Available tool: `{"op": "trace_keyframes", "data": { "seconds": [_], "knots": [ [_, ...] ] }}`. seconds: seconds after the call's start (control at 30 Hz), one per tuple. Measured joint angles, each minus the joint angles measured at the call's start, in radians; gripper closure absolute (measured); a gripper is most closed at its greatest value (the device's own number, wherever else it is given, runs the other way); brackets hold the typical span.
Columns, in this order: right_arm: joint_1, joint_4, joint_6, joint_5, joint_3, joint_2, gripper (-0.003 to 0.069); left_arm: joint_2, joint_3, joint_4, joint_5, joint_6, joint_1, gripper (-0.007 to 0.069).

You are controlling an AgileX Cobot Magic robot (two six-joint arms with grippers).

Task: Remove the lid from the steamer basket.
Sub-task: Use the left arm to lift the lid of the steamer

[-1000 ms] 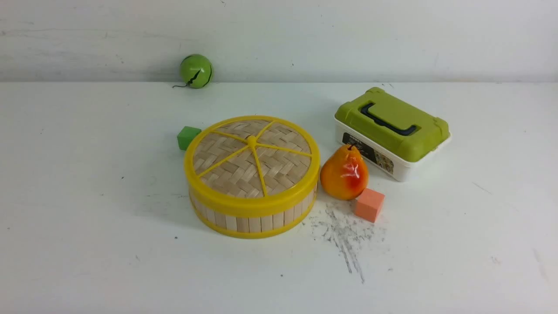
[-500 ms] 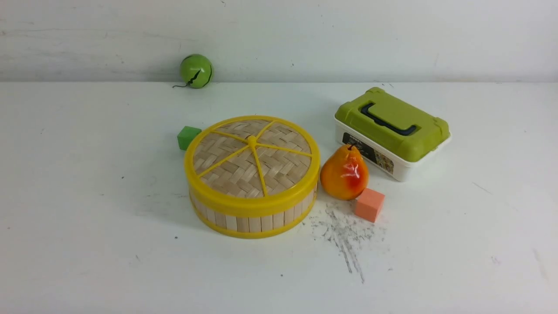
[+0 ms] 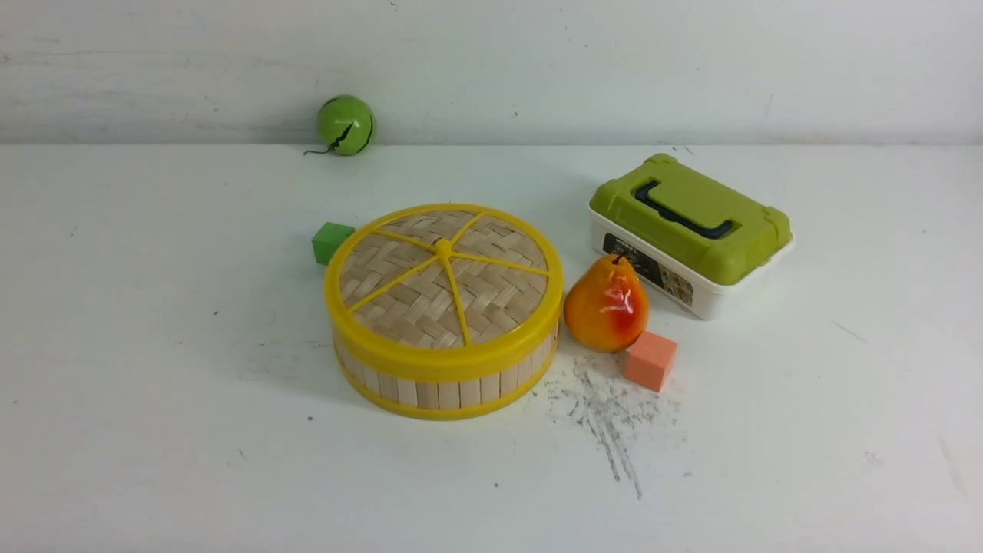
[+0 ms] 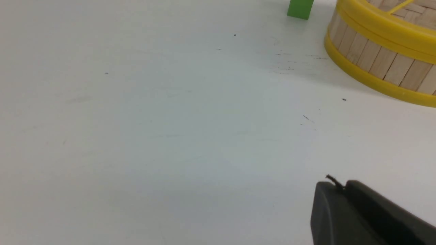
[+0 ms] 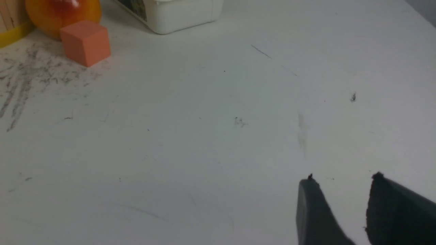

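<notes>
My left hand (image 4: pixel 342 187): fingers pressed together, nothing between them, hanging low over bare counter (image 3: pixel 153 384). My right hand (image 5: pixel 344 177): fingers apart with a clear gap, also empty, over bare counter. Neither hand shows in the front view.

Steamer basket (image 3: pixel 445 384) sits on the counter well ahead of my left hand, apart from it; from that wrist I only catch part of its slat wall and yellow rims. It's even further from my right hand, which just sees a sliver of its yellow bottom rim. The lid (image 3: pixel 430 299) is on the basket, seated flat and closed, yellow spokes meeting at the centre knob. Neither hand touches it.

White box with an olive-green top (image 3: pixel 691 230), dark handle, is well ahead of my right hand, past the pear. The pear (image 3: pixel 607 307), orange-red and upright, is just beside the basket on the side nearer my right hand. The orange cube (image 3: pixel 650 361) sits just beside the pear and is the closest item to my right hand, though well apart from it. Grey scuff marks (image 3: pixel 607 415) on the counter lie next to that cube.

Green ball (image 3: pixel 345 124) is far off at the back wall, beyond the basket. The green cube (image 3: pixel 330 242) is just behind the basket, on my left hand's side; can't tell if it touches.
</notes>
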Motion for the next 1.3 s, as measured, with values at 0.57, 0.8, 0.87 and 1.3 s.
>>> {"op": "trace_keyframes", "data": {
  "seconds": [0.57, 0.8, 0.87, 1.3],
  "knots": [
    [0.000, 0.000, 0.000, 0.000, 0.000, 0.000, 0.0419, 0.000, 0.000, 0.000, 0.000, 0.000, 0.000, 0.0582],
    [0.000, 0.000, 0.000, 0.000, 0.000, 0.000, 0.0419, 0.000, 0.000, 0.000, 0.000, 0.000, 0.000, 0.0572],
    [0.000, 0.000, 0.000, 0.000, 0.000, 0.000, 0.0419, 0.000, 0.000, 0.000, 0.000, 0.000, 0.000, 0.0568],
    [0.000, 0.000, 0.000, 0.000, 0.000, 0.000, 0.0419, 0.000, 0.000, 0.000, 0.000, 0.000, 0.000, 0.0552]
  ]
}}
